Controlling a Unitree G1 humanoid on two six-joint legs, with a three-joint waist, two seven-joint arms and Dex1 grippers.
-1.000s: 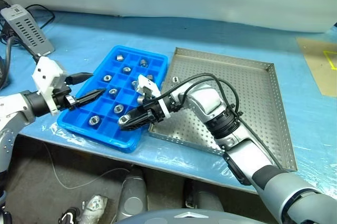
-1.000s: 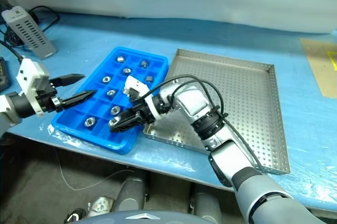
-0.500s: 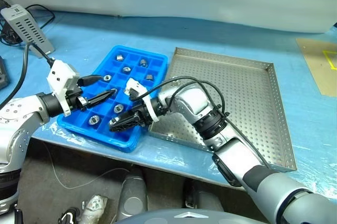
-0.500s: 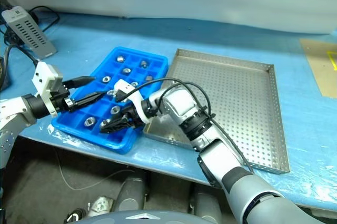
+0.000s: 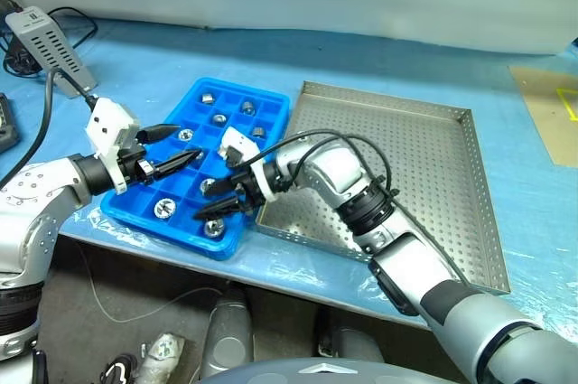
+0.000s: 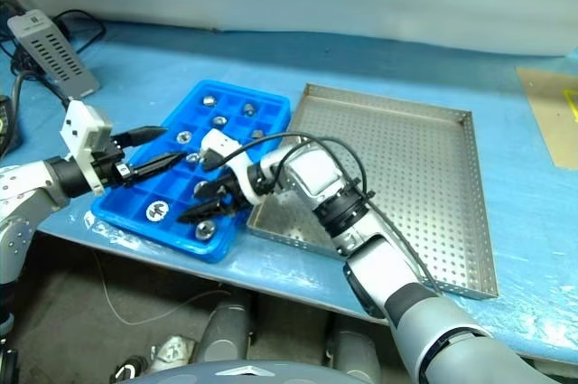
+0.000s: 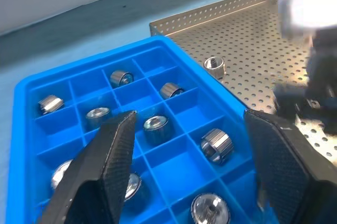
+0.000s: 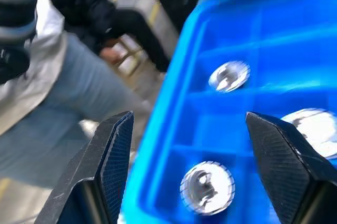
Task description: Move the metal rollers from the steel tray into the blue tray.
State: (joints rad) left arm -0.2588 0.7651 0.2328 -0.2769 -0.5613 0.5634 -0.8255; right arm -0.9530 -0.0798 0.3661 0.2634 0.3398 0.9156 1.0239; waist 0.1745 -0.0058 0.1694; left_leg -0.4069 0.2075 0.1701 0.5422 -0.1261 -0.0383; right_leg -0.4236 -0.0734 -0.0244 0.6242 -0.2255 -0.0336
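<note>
Because the right arm reaches across the trays in the head views, part of the left edge of the steel tray [image 5: 424, 158] and the middle compartments of the blue tray [image 5: 237, 86] are covered there. The right wrist view is smeared, so three rollers in the tray's cells read as bright blobs and the shapes past the tray's rim are blurred. In the left wrist view two of the rollers sit partly behind that gripper's near finger.

The metal rollers [image 7: 156, 125] are short, shiny silver-grey cylinders with ribbed sides and a hole through the middle. Most stand on end, one per square cell. The blue tray lies on the blue-covered table [image 5: 361, 54], touching the steel tray's left rim.

Counted in the left wrist view, nine rollers are in the blue tray, spread over its rows with several cells bare. A single roller [image 7: 214, 65] stands on the steel tray's perforated floor, close to the blue tray. There are two trays.

The left gripper [image 5: 188, 142] hovers over the blue tray's left side, fingers parted with nothing between them. The right gripper [image 5: 208, 206] hangs over the tray's near end, fingers spread wide and empty, a roller lying in the cell below
</note>
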